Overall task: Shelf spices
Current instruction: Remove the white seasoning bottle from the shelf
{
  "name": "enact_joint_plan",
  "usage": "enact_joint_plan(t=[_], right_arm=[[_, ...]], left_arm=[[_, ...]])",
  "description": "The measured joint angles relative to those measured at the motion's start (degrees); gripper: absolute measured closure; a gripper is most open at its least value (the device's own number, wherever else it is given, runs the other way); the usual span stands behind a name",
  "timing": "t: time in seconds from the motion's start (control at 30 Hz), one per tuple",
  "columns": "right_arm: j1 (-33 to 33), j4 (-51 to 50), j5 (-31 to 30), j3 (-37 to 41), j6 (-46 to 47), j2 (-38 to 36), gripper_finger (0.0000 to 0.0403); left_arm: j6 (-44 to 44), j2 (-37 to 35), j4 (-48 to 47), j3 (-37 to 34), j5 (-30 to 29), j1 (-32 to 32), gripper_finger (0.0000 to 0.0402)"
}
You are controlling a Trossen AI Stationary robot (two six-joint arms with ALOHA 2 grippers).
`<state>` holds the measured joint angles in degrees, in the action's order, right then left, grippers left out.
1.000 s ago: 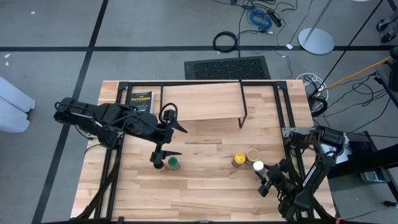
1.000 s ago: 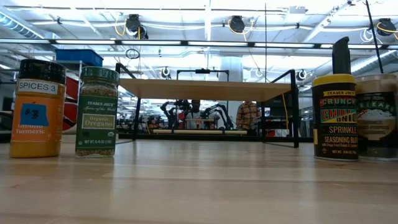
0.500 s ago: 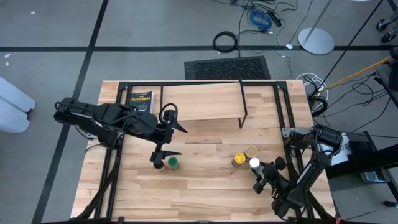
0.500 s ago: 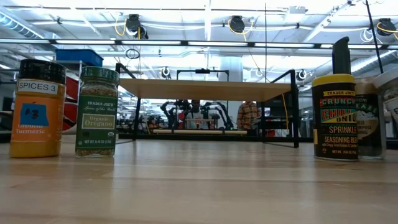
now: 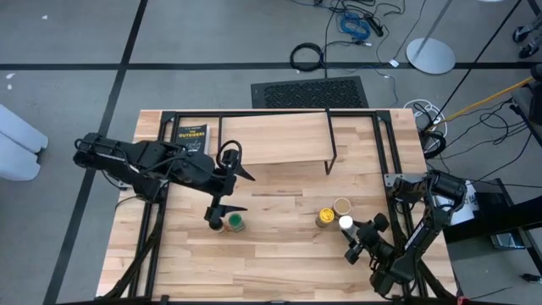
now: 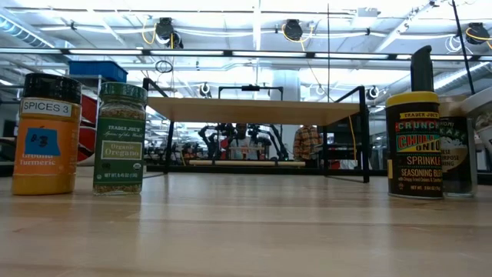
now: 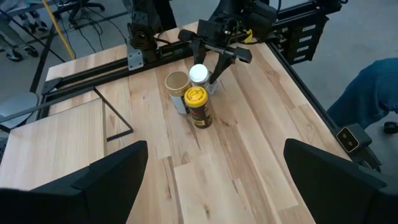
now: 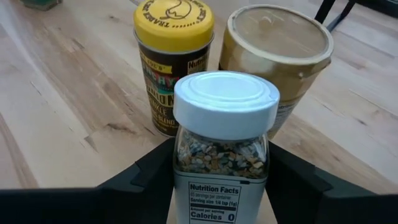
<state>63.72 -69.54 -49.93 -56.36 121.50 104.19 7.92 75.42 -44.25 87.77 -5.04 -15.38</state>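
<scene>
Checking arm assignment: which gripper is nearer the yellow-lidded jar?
Right. The right gripper is shut on the white-lidded jar, which stands right beside the yellow-lidded jar. The left gripper, open, hovers across the table by the green-lidded jar.

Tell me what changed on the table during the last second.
The right gripper, shut on the white-lidded jar, carried it toward the yellow-lidded jar and tan-lidded jar, and now holds it beside them. The left gripper, the green-lidded jar and the shelf stayed put.
</scene>
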Motion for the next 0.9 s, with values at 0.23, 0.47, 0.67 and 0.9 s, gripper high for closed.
enact_joint_plan(t=[0.23,0.47,0.67,0.9], right_arm=[[0.00,2.17,-0.82,1.31,0.23,-0.08,0.0197],[0.02,-2.93,1.31,-1.43,0.10,0.01,0.0151],[0.02,-5.78,1.04,-3.22,-0.75,0.01,0.0134],[-0.79,-15.08,2.41,-8.75,-0.71,0.01,0.0134]], left_arm=[[-0.02,0.00,0.00,0.00,0.00,-0.02,0.0016],[-0.02,0.00,0.00,0.00,0.00,-0.02,0.0016],[-0.02,0.00,0.01,0.00,0.00,0.00,0.0016],[-0.07,0.00,0.02,0.00,0.00,0.00,0.0016]])
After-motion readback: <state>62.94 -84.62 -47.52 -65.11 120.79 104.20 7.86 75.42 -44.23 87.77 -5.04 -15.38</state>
